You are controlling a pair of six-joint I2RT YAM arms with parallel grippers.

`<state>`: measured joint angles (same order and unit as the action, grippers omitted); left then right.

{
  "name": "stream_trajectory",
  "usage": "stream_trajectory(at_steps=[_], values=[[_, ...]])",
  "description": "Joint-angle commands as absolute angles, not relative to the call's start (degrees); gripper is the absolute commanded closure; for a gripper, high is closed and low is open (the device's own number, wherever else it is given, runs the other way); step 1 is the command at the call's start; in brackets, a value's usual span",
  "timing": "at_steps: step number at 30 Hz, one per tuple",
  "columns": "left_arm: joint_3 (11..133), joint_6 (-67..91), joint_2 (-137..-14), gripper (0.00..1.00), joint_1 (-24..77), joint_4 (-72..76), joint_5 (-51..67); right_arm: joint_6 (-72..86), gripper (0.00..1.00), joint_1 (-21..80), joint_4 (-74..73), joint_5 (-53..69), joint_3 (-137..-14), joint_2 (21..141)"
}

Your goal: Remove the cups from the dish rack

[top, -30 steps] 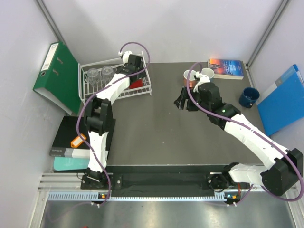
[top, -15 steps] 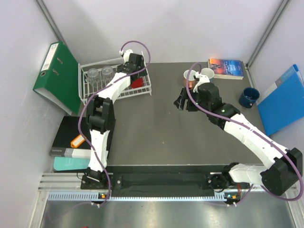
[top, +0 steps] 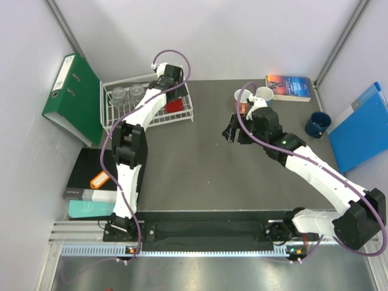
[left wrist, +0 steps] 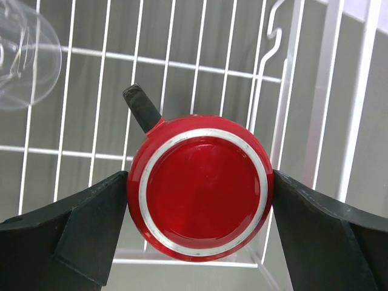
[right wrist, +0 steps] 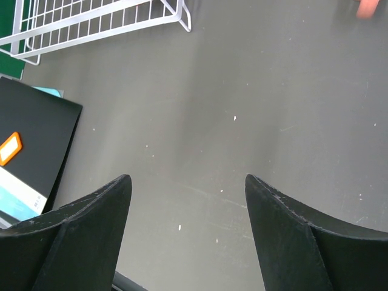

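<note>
The white wire dish rack [top: 189,114] stands at the far left of the table. A red mug [top: 175,105] sits upside down in its right end, and two clear tumblers [top: 119,94] [top: 137,92] stand in its left end. My left gripper [top: 171,90] reaches down into the rack. In the left wrist view its fingers [left wrist: 97,212] touch both sides of the red mug [left wrist: 200,188], whose black handle points up-left. One tumbler [left wrist: 24,54] also shows there. My right gripper [top: 233,130] [right wrist: 188,182] hangs open and empty over mid-table. An orange mug [top: 242,107], a light mug [top: 264,93] and a dark blue mug [top: 317,124] stand on the table's right.
A green binder [top: 76,97] leans left of the rack. A black notebook [top: 88,176] [right wrist: 30,145] lies beside the table's left edge. A book [top: 290,86] lies at the far right, and a blue folder [top: 364,127] stands at the right edge. The rack's corner [right wrist: 121,24] shows in the right wrist view.
My left wrist has shifted slightly toward the far side of the rack, and more of the red mug shows from above. The right arm has not moved.
</note>
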<state>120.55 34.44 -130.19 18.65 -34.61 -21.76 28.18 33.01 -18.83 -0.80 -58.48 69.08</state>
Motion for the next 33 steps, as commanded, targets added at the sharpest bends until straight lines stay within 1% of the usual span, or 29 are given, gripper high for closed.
stream_trajectory(at_steps=[1, 6, 10, 13, 15, 21, 33], values=[[123.7, 37.6, -132.3, 0.01, 18.1, -47.1, -17.7, 28.7, 0.24, 33.6, -16.7, -1.3, -59.1, 69.0], [128.3, 38.6, -133.2, 0.04, 18.0, -52.2, -16.3, 29.1, 0.24, 33.6, -16.4, -1.1, -59.3, 69.7], [129.0, 38.8, -133.9, 0.05, 17.8, -53.5, -15.2, 29.4, 0.24, 33.6, -16.2, -1.1, -59.2, 69.8], [129.6, 38.9, -135.1, 0.04, 17.8, -54.7, -14.2, 29.7, 0.24, 33.7, -16.0, -1.1, -58.9, 70.0], [129.7, 38.7, -135.4, 0.01, 17.8, -54.8, -14.0, 30.1, 0.24, 33.6, -16.0, -1.1, -58.8, 70.0], [131.7, 38.2, -137.6, 0.01, 17.6, -56.1, -14.2, 30.1, 0.24, 33.7, -16.2, -1.3, -58.8, 70.0], [130.5, 37.0, -139.0, 0.01, 17.7, -57.3, -17.0, 30.0, 0.24, 33.6, -16.3, -1.7, -58.7, 70.5]])
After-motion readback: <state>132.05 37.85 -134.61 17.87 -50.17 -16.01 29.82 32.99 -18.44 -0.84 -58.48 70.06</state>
